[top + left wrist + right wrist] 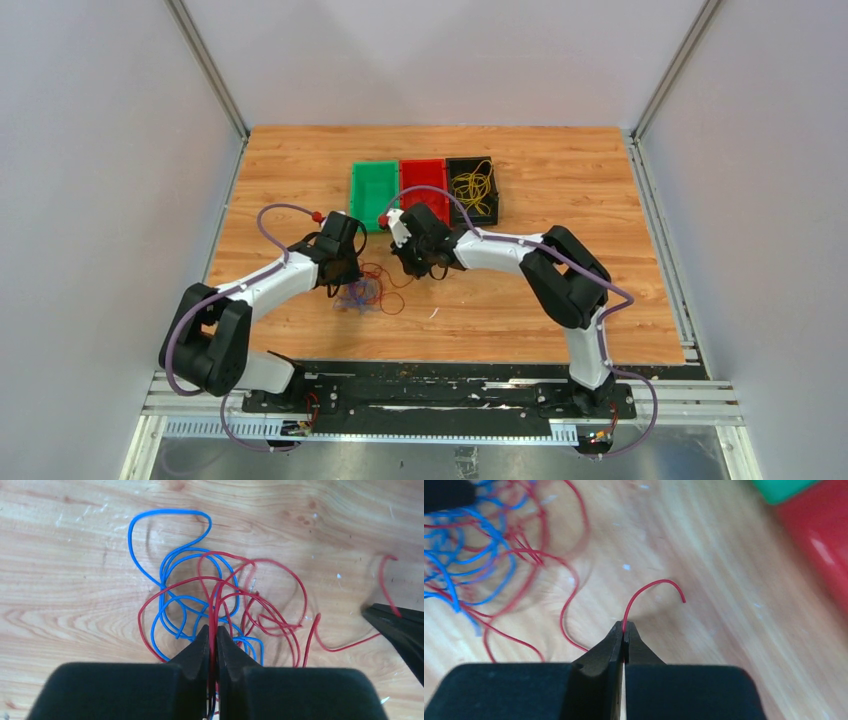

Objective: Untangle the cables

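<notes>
A tangle of thin red and blue cables (367, 293) lies on the wooden table between the two arms. In the left wrist view the blue loops (172, 582) and red loops (260, 597) spread out ahead of my left gripper (213, 630), which is closing on several red strands. My right gripper (624, 626) is shut on one red cable (644, 591) near its free end, which curls up past the tips. The rest of that strand trails left to the tangle (479, 555). In the top view my right gripper (415, 262) sits just right of the tangle, my left gripper (345, 280) just left.
Three small bins stand at the back of the table: green (372, 193), red (424, 183) and black (472, 188), the black one holding yellow cables (471, 186). The table (538, 322) is walled on three sides. Purple hoses run along both arms.
</notes>
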You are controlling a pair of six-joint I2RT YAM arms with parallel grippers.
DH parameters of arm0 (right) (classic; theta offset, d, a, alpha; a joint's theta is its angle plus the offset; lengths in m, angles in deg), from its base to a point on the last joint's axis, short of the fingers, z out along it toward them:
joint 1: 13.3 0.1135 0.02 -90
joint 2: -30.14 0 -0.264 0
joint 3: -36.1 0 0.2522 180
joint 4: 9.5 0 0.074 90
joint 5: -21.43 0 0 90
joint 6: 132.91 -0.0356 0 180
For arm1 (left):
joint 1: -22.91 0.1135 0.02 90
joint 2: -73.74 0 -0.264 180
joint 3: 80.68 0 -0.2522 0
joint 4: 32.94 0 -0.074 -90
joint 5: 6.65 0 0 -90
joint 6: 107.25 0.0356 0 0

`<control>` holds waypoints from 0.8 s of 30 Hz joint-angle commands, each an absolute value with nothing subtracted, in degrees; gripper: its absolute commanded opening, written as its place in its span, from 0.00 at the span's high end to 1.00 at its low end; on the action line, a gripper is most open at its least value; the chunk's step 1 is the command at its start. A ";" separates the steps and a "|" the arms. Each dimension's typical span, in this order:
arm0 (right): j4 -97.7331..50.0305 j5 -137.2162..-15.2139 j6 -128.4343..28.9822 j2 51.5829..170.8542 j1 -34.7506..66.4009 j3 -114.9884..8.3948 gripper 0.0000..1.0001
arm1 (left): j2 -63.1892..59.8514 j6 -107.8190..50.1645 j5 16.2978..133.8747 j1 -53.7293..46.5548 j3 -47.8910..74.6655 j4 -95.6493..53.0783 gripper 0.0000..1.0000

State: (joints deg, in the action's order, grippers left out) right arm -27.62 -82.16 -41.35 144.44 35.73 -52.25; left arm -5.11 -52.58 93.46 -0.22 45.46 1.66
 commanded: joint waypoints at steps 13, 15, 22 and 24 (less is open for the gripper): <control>-33.62 -44.26 -41.30 111.18 17.84 -37.25 1.00 | 9.97 -53.73 112.45 0.14 44.16 15.21 1.00; -34.27 -41.95 -41.01 107.42 13.52 -36.26 1.00 | 13.11 -54.23 114.23 0.28 44.37 16.41 1.00; -34.60 -40.64 -38.18 97.32 3.28 -35.56 1.00 | 19.19 -55.01 114.51 0.50 45.47 16.42 1.00; -33.39 -45.62 -37.35 94.85 2.91 -35.32 1.00 | 19.98 -54.59 113.30 0.50 45.40 16.23 1.00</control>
State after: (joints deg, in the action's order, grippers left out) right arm -30.48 -60.72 -45.06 100.44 11.67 -36.40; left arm 18.17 -59.99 98.83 -2.74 42.51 0.63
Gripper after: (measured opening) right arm 0.015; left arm 0.025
